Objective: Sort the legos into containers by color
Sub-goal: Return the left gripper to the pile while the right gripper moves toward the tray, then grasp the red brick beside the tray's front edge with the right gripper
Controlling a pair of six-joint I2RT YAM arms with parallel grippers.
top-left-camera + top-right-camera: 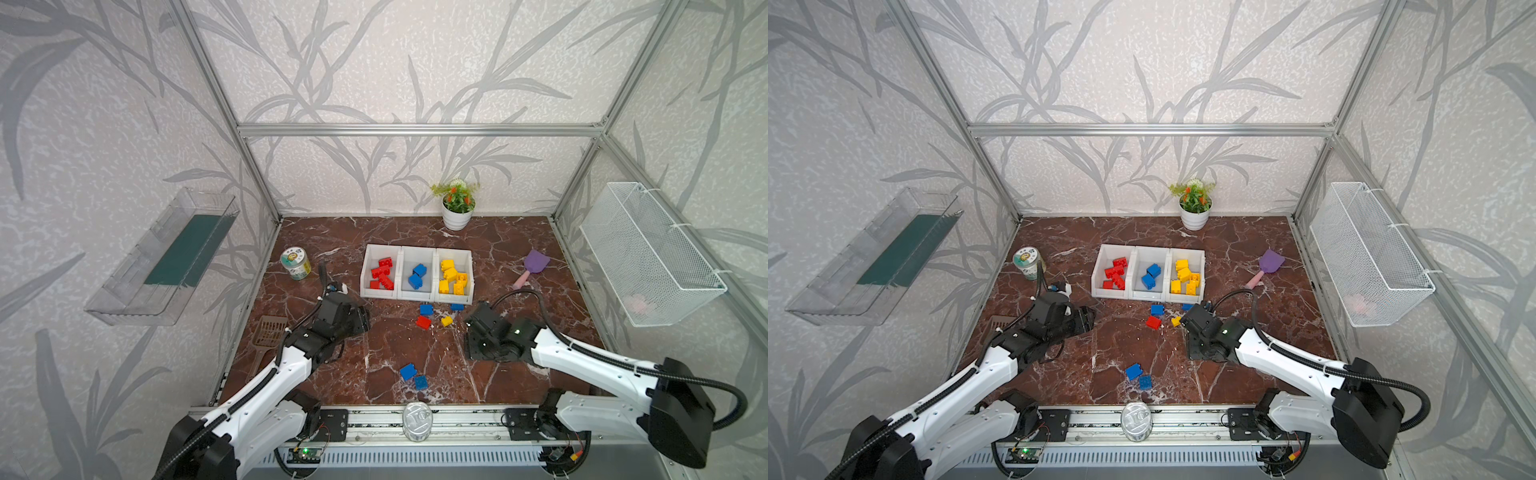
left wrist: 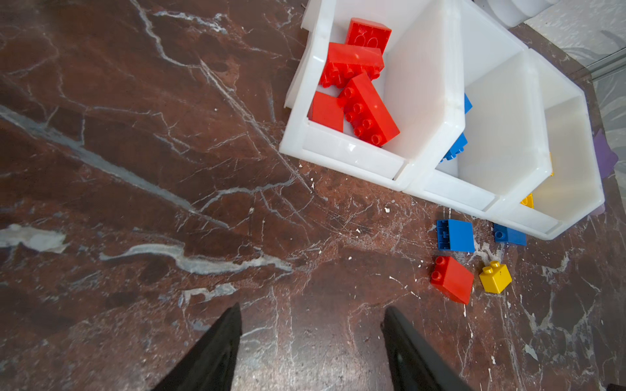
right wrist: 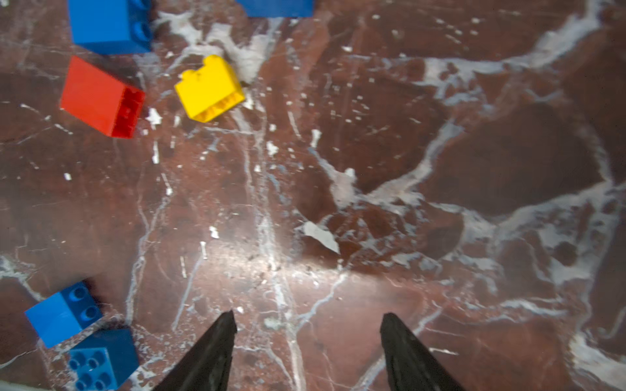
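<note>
In a top view the bins [image 1: 417, 296] sit mid-worktop [image 1: 332, 374], red left, blue middle, yellow right, one colour each. Six legos [image 1: 423, 322] lie loose nearer.

Left wrist: the left fingers [image 2: 216, 352] stand apart and empty over bare worktop.

Right wrist: the right fingers [image 3: 210, 355] are apart and empty, with the yellow brick [image 3: 210, 89] ahead.
</note>
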